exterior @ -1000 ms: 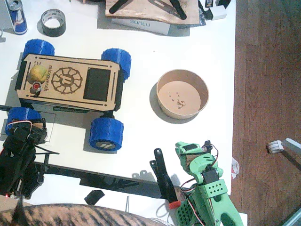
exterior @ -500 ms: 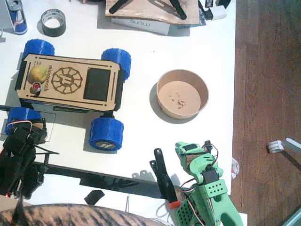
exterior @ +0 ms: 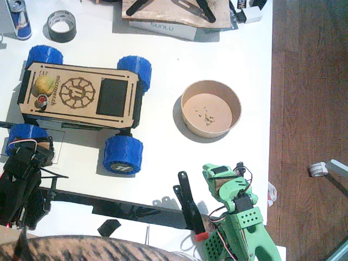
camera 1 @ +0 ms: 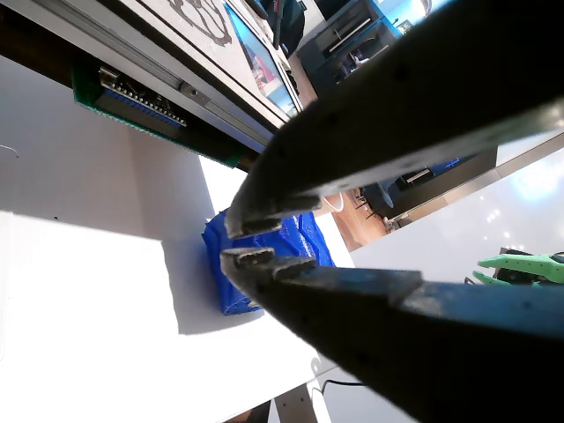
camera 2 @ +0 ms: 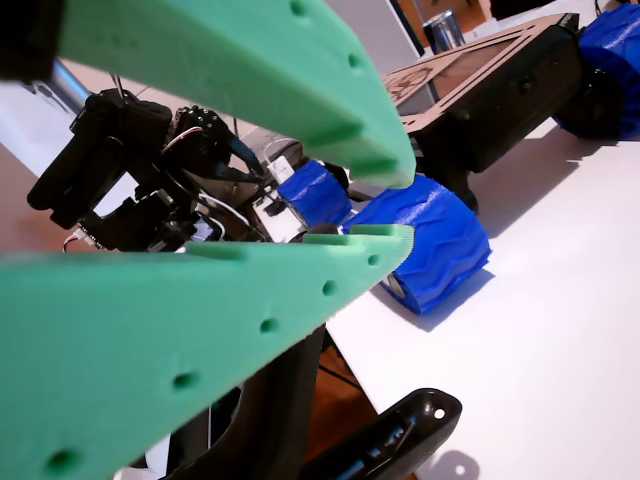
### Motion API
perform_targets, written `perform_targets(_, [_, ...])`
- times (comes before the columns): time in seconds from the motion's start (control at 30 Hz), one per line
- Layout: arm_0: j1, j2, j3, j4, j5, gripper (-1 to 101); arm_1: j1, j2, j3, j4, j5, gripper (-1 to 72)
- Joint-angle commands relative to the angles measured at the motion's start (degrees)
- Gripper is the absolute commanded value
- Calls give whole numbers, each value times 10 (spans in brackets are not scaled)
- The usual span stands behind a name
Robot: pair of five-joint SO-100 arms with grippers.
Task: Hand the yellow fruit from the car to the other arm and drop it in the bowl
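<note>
The black left arm sits folded low at the near left corner of the table, just beside the car's near blue wheel. In a wrist view the left gripper has its two dark jaws almost touching at the tips, with only a thin gap and nothing between them. It looks closed, though the view is very close and hard to read.

The green right arm stands at the near edge of the table, close to the right side. The right gripper points toward the car, and its green jaws are a little apart and empty.

The yellow fruit rests on top of the car, at its left end, next to the round gear picture. The car stands on the left half of the table. The bowl stands alone nearer the right edge, well apart from the car, with small crumbs inside.

A black tape roll and a can stand by the far left corner. A brown wooden floor lies past the right edge.
</note>
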State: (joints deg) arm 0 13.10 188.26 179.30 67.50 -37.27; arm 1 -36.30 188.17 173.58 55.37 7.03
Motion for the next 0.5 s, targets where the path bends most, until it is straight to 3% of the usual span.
perform_targets(0.0, [-6, 54, 45, 5, -2, 1, -14, 4, -4, -3, -4, -1])
perform_targets(0.47, [-6, 54, 45, 5, -2, 1, -4, 4, -4, -4, -5, -1])
